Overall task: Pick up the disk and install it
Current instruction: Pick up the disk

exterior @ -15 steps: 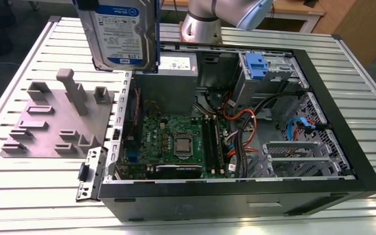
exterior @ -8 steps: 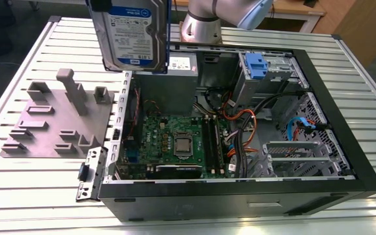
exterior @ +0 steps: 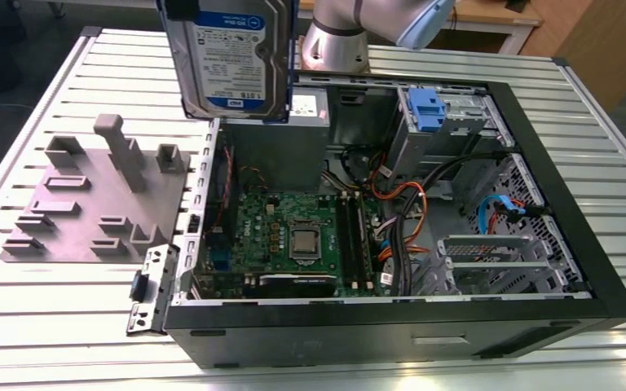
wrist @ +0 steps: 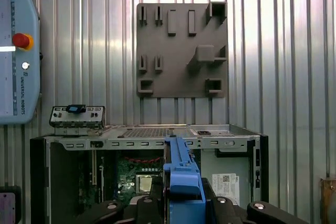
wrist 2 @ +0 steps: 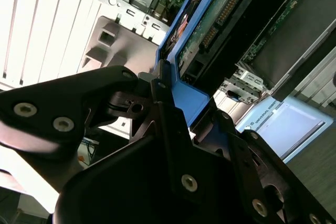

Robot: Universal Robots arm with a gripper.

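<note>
Exterior view: disk (exterior: 237, 57) up in the air, touching nothing below it, label side to camera, near-upright w/ slight tilt. It hangs over the far edge of the open PC case (exterior: 574, 204), toward the exterior view's left. Blue carrier frame shows along its edge. Arm (exterior: 341, 37) is just behind it. Case lies on its side on the slatted metal tabletop (exterior: 30, 326), open side up. Inside: motherboard (exterior: 291, 228) w/ CPU socket (exterior: 306, 242) exposed and grey power supply (exterior: 280, 151) at the far end. Drive cage w/ blue latch (exterior: 427, 110) is at the far corner toward the exterior view's right, orange + blue cables (exterior: 400, 195) nearby. Grey fixture plate (exterior: 85, 204) w/ raised blocks sits on tabletop just beside case, toward the exterior view's left. Both wrist views: tool (wrist 2: 186, 103) (wrist: 184, 200) clamped on disk, 2 black fingers (wrist 2: 164, 114) pressed against opposite sides of the blue frame, disk sticking out edge-on past them. First wrist view: looks down past disk edge into case opening; plate lies beyond case, and a pendant (wrist: 18, 56) w/ red button is near it. Disk not yet in any bay.
</note>
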